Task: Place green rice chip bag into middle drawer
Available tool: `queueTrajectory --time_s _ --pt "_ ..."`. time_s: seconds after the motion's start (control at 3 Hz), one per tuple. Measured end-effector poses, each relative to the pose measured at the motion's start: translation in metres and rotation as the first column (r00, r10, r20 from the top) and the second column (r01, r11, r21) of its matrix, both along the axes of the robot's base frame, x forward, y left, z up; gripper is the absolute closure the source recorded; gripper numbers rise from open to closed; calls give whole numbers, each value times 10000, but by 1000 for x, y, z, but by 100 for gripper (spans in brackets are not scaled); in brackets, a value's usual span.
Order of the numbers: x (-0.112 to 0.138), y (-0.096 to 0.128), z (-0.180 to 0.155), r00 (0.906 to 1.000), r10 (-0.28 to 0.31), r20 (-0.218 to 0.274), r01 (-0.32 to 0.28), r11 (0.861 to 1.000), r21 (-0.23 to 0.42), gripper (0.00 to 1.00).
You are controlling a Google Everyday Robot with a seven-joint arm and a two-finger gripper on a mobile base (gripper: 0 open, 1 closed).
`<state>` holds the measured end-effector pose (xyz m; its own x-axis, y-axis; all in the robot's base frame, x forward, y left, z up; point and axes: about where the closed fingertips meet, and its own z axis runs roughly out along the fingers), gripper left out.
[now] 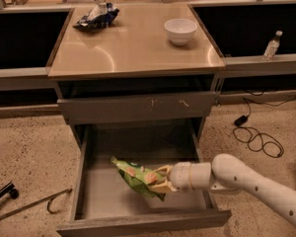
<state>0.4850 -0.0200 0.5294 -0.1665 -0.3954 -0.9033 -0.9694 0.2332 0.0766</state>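
Camera view: gripper holds green rice chip bag over the open middle drawer

From the lower right, the white robot arm reaches left over the wide grey wood-grain drawer box, which is pulled well out from the cabinet. At the arm's end, the tan two-finger gripper pinches the right end of the bag, a crinkled bright green foil packet with orange-tan chip pictures. The bag tilts, its left end higher, and sits within the drawer's outline midway between the side walls. Whether it touches the drawer floor cannot be told.

Above, the grey drawer front with pale scratch marks is closed. On the tan cabinet top, a round white bowl stands at the back right and a dark blue and white snack bag lies at the back left, well apart. A clear plastic bottle stands on the ledge to the right. A black cable and a thin metal hooked rod lie on the speckled floor.
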Motion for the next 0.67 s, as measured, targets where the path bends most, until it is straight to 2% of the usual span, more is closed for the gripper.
queueTrajectory --time_s 0.33,0.67 --pt "-19 -3 -64 9912 -566 -1199 575 9983 37 100" --pt "-1 4 -88 9867 -806 -1408 816 9967 11 100"
